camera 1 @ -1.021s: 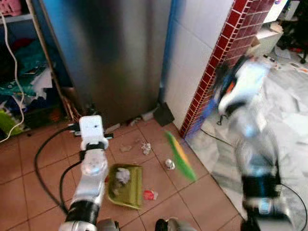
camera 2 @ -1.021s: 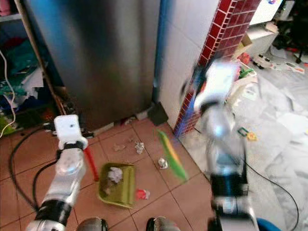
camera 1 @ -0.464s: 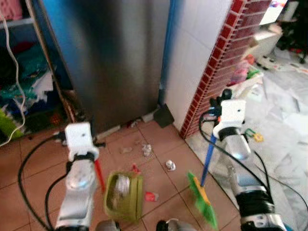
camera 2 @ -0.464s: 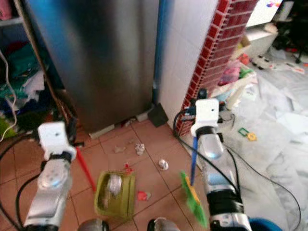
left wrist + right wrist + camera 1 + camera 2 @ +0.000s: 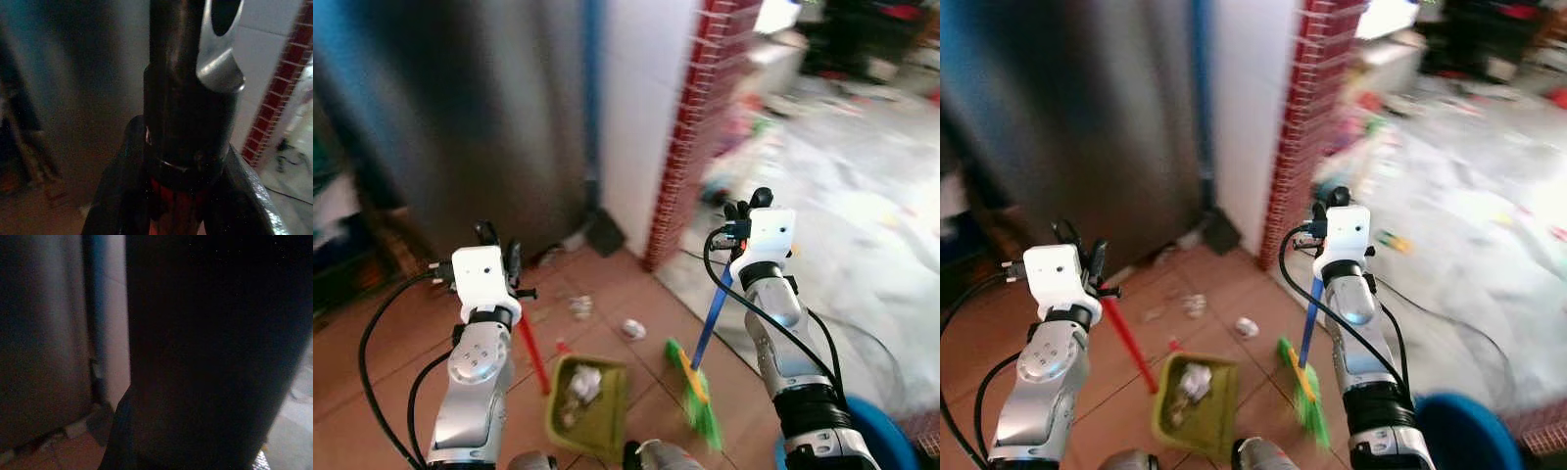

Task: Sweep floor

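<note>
A steel fridge (image 5: 460, 117) and a red brick pillar (image 5: 690, 127) wall off the tiled floor (image 5: 372, 392) ahead, with open marble floor to the right. The left claw (image 5: 499, 257) clenches the red handle (image 5: 532, 352) of one green dustpan (image 5: 587, 397) below it holding paper, and the right claw (image 5: 742, 213) grasps one blue-handled green broom (image 5: 697, 387) just beside it. Two paper scraps (image 5: 579, 306) lie beyond the pan
</note>
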{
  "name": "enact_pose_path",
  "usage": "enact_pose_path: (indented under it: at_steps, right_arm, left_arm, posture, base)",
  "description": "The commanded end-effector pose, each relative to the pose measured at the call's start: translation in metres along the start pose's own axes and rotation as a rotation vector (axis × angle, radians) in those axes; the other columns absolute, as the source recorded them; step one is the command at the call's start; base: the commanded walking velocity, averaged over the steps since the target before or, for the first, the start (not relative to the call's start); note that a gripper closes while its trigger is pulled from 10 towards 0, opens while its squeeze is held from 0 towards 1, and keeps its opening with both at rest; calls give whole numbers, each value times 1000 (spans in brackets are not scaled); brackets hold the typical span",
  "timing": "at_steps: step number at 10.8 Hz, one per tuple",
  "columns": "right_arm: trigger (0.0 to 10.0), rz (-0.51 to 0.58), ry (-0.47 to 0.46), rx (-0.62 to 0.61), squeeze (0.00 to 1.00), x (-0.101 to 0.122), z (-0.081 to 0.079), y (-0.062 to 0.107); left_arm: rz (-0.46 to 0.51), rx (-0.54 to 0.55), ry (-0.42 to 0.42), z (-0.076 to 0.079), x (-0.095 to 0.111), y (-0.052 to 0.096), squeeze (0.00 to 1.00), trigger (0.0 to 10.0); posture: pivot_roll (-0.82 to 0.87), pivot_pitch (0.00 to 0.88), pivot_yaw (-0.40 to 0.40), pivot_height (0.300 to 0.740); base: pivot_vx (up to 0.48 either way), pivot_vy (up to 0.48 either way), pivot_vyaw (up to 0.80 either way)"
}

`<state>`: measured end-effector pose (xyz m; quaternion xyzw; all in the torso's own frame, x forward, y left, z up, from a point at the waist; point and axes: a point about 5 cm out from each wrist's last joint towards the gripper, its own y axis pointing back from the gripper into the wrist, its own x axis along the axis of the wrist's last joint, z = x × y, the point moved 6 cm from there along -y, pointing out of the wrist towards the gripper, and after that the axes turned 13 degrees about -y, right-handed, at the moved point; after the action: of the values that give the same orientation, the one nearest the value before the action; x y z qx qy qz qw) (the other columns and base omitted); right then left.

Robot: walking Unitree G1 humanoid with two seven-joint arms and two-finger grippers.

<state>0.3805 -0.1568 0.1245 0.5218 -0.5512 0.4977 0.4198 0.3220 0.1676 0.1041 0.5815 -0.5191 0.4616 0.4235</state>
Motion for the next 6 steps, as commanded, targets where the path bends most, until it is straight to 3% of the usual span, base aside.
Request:
enact_pose_path:
  at_steps: [1,4,6]
  right_arm:
    - [10000,11,8,-20,0,3,6,-2]
    - [10000,11,6,-23,0,2,6,-2]
    - [10000,11,5,-21,0,2,6,-2]
  left_arm:
    - [47,-4,-3,-2,15,-2,0,10000]
    - [39,-21,1,0,17,-2,0,10000]
    - [35,-22,5,0,17,-2,0,10000]
  posture:
    - [-34,0,-22,740]
    - [-36,0,-21,740]
    - [-36,0,-22,740]
  base:
    - [0,266,-800]
    - [0,265,-800]
    - [0,281,-284]
